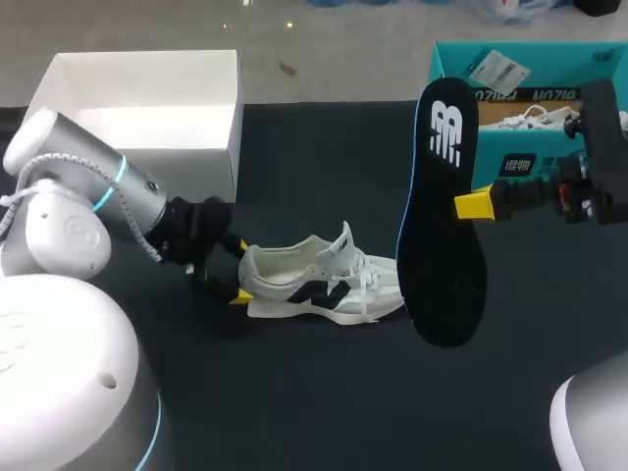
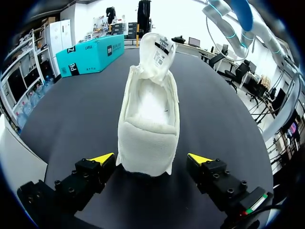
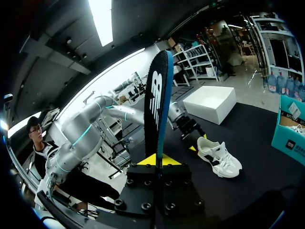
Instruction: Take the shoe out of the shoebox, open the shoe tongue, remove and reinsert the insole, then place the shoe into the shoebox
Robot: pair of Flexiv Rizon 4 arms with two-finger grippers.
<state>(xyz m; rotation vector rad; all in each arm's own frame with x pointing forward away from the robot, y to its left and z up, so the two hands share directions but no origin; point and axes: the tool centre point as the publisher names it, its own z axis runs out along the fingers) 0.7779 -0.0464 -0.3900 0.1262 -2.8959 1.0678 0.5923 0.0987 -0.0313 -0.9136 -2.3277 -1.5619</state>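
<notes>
A white shoe with dark side panels (image 1: 324, 285) lies on the black table (image 1: 294, 402), its tongue (image 1: 343, 240) pulled up. My left gripper (image 1: 238, 271) stands open around the heel (image 2: 145, 148), one yellow fingertip (image 2: 102, 159) on each side, with a gap showing on at least one side. The shoe's opening (image 2: 151, 102) shows white lining. My right gripper (image 1: 474, 204) is shut on a dark insole (image 1: 442, 216), held upright in the air to the right of the shoe. In the right wrist view the insole (image 3: 156, 109) rises from between the fingers (image 3: 157, 160), with the shoe (image 3: 219, 157) beyond.
A teal shoebox (image 1: 589, 69) stands at the back right with another white shoe (image 1: 530, 120) inside. An open white box (image 1: 147, 108) sits at the back left, close behind my left arm (image 1: 88, 186).
</notes>
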